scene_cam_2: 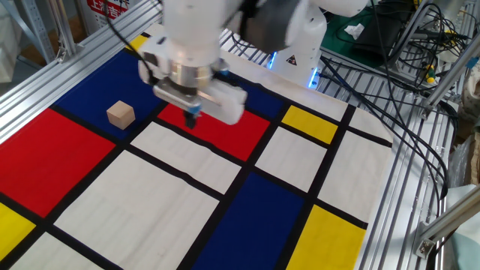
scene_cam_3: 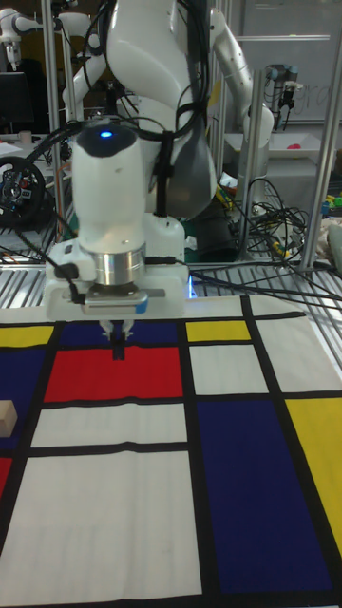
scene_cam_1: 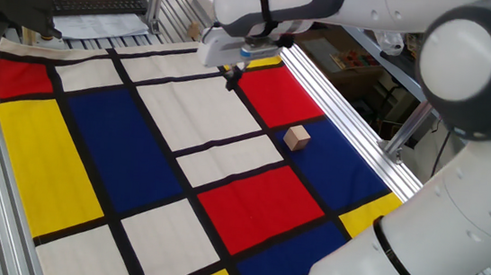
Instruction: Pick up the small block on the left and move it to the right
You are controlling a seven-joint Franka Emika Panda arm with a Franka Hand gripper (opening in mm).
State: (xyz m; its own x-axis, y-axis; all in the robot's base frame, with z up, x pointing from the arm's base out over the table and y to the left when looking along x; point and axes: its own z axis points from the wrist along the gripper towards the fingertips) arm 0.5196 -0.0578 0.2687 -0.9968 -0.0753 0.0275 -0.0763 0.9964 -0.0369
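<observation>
Clearly the hand (scene_cam_2: 192, 120) hangs above the table's red panel, fingers pressed together as far as the blur allows, holding nothing; it is placed short of its target, presumably on approach. The small block (scene_cam_2: 120, 115), the only one, sits apart on the blue panel of the patterned cloth (scene_cam_2: 187, 195) near the rail.

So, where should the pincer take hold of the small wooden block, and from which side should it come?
Probably from above, closing on two opposite side faces of the small block. It is a plain cube lying flat on the cloth with nothing touching it, so all sides are free. The pincer hangs apart from it, fingers together, and would need to open first.
</observation>
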